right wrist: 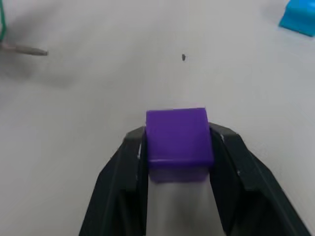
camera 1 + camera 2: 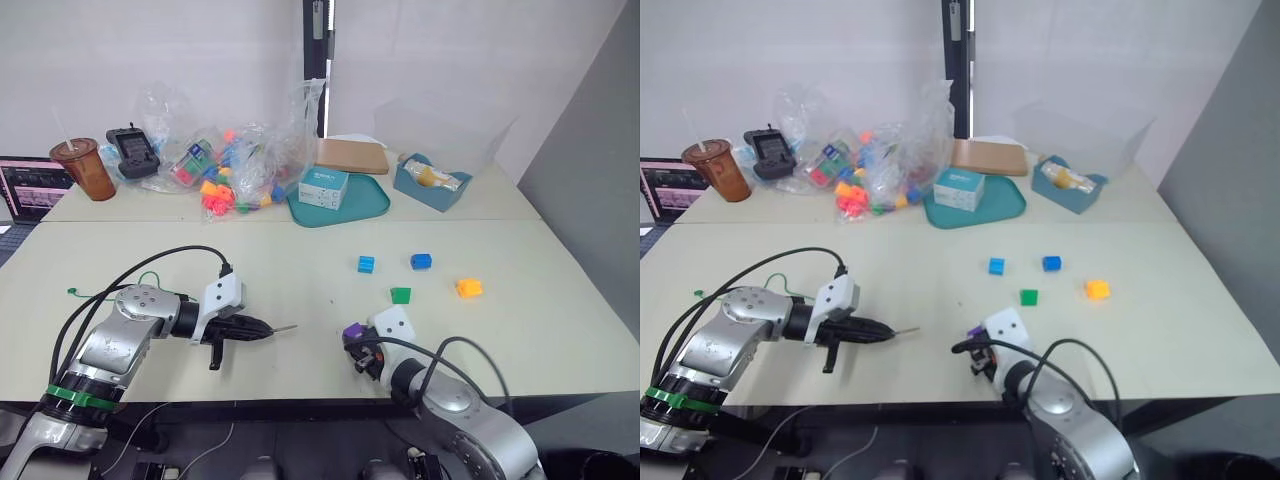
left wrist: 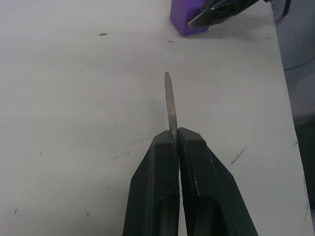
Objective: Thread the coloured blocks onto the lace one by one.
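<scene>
The left gripper (image 3: 173, 140) was clamped on the lace's stiff grey tip (image 3: 170, 103), which stuck out ahead of the fingers toward the purple block (image 1: 177, 135); the green cord of the lace (image 2: 110, 292) trailed away behind that arm, on the far side from the purple block. The right gripper (image 1: 177, 147) had its two fingers pressed against opposite sides of the purple block, holding it low over the table (image 2: 300, 250), near the front edge. Needle tip and purple block were near each other but apart, with bare table between them.

The other four lay loose, all beyond the purple block toward the back of the table: the green block (image 2: 400, 295) nearest it, the light blue block (image 2: 366, 264) and dark blue block (image 2: 420, 261) farther off, the orange-yellow block (image 2: 468, 288) out to the right.

This looked like the first threading, with nothing yet on the cord; the next move would call for bringing tip and block together with the block's hole (not visible from here) lined up on the needle's axis; a slight tilt of either would likely make the tip skid off the face.
</scene>
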Robot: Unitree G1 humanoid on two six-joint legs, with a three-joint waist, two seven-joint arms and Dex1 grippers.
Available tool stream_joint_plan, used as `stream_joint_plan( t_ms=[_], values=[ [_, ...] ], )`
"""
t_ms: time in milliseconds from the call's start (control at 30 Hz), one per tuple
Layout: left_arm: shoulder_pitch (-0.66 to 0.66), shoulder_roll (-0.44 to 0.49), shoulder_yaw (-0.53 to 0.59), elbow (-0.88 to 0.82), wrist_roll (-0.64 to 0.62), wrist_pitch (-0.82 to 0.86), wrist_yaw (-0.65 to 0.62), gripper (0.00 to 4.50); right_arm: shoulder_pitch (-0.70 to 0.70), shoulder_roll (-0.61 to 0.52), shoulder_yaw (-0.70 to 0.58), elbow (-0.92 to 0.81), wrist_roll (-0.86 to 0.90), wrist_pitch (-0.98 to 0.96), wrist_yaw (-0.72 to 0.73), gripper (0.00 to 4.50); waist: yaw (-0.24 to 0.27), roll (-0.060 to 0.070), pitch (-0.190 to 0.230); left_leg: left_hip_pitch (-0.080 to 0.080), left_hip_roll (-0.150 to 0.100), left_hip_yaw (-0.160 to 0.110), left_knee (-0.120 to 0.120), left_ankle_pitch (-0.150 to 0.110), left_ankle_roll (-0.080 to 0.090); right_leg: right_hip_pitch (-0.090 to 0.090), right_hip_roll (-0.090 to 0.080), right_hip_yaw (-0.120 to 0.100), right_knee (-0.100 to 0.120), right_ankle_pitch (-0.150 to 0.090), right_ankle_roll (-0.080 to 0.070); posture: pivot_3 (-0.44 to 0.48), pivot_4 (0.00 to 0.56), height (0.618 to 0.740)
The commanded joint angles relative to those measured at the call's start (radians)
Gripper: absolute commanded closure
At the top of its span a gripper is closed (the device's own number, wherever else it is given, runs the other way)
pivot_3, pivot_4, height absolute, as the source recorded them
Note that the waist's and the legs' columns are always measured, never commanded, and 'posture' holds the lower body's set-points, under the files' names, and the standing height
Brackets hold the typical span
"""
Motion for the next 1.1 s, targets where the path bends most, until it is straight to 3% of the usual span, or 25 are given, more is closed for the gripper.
stream_joint_plan(
  t_ms=[33, 200, 267, 500, 633, 733, 833, 1100],
  values=[
    [0.008, 0.019, 0.027, -0.029, -0.013, -0.005, 0.0, 4.5, 0.04, 0.032, -0.005, 0.045, -0.019, -0.04, 0.007, 2.3, 0.0, -0.002, 0.0, 0.001, 0.0, 0.0, 0.0, 0.0, 0.0, 0.0, 0.0, 0.0, 0.0, 0.0, 0.0, 0.0, 0.15, 0.74],
    [0.035, 0.031, 0.039, -0.055, -0.022, 0.006, 0.008, 4.5, 0.021, 0.043, -0.084, -0.014, 0.036, -0.044, 0.081, 0.63, -0.001, -0.003, 0.0, 0.002, 0.0, 0.0, 0.0, 0.0, 0.0, 0.001, 0.0, 0.001, 0.001, 0.0, 0.0, 0.0, 0.15, 0.74],
    [0.046, 0.035, 0.044, -0.071, -0.028, 0.013, 0.014, 4.5, -0.025, -0.003, -0.149, -0.064, 0.096, -0.012, 0.152, 0.03, 0.001, -0.003, 0.001, 0.002, 0.0, 0.0, 0.0, 0.0, 0.0, 0.001, 0.0, 0.0, 0.001, 0.0, 0.0, 0.0, 0.15, 0.74],
    [0.079, 0.071, 0.047, -0.142, -0.042, 0.037, -0.004, 4.5, -0.233, -0.352, -0.283, -0.015, 0.337, -0.005, 0.654, 0.03, 0.002, -0.003, 0.002, 0.001, 0.0, 0.0, 0.0, 0.0, 0.0, 0.001, 0.0, 0.0, 0.0, 0.0, 0.0, 0.0, 0.15, 0.74],
    [0.091, 0.097, 0.039, -0.219, -0.068, 0.083, -0.012, 4.5, -0.423, -0.485, -0.181, 0.139, 0.338, -0.097, 0.993, 0.03, -0.001, -0.003, 0.002, 0.002, 0.0, 0.0, 0.0, 0.0, 0.0, 0.001, 0.0, 0.0, 0.0, 0.0, 0.0, 0.0, 0.15, 0.74],
    [0.095, 0.1, 0.023, -0.297, -0.08, 0.163, 0.017, 4.5, -0.551, -0.505, -0.024, 0.323, 0.177, -0.298, 1.191, 0.03, -0.003, -0.003, 0.002, 0.002, 0.001, 0.0, 0.0, 0.0, 0.0, 0.001, 0.001, 0.001, 0.0, 0.0, 0.0, 0.0, 0.15, 0.74],
    [0.106, 0.097, -0.006, -0.352, -0.039, 0.172, 0.063, 4.5, -0.638, -0.467, 0.091, 0.54, 0.013, -0.543, 1.297, 0.03, 0.0, -0.004, 0.003, 0.002, 0.001, 0.0, 0.0, 0.0, 0.0, 0.001, 0.001, 0.001, 0.0, 0.0, 0.0, 0.0, 0.15, 0.74],
    [0.069, 0.039, -0.039, -0.501, -0.095, 0.406, 0.202, 4.5, -0.776, -0.334, 0.153, 0.964, -0.127, -0.867, 1.456, 0.03, 0.003, -0.005, 0.004, 0.002, 0.0, 0.001, 0.001, 0.0, 0.0, 0.001, 0.0, 0.001, 0.001, 0.0, 0.0, 0.0, 0.15, 0.74]
  ],
)
